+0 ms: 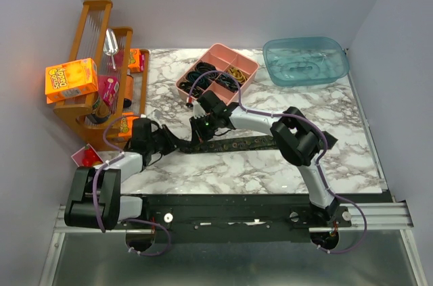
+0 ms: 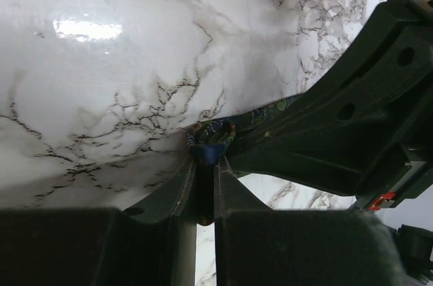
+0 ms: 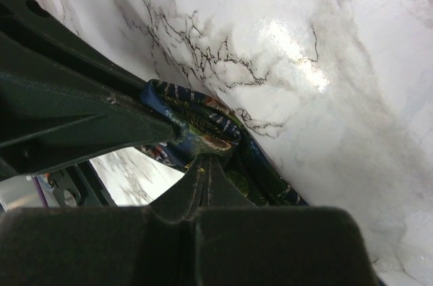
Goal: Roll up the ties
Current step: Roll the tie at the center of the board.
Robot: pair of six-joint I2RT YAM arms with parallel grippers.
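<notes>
One dark tie [image 1: 243, 143] with a fine light pattern lies flat across the marble table [image 1: 270, 171], stretching right from the middle. Its left end is curled into a small fold [image 2: 211, 138]. My left gripper [image 1: 180, 143] is shut on that fold, fabric pinched between its fingertips. My right gripper [image 1: 200, 133] comes in from the far side and is shut on the same curled end [image 3: 203, 156], where blue-green fabric [image 3: 203, 120] bunches at its tips. The two grippers touch or nearly touch at the fold. The right gripper's fingers [image 2: 338, 130] fill the right of the left wrist view.
A pink divided tray [image 1: 218, 56] with black and yellow band loops stands just behind the grippers. A teal plastic tub [image 1: 306, 61] is at the back right. A wooden rack [image 1: 101, 76] with orange boxes stands at the left, and a small red item [image 1: 88, 157] lies beside the left arm.
</notes>
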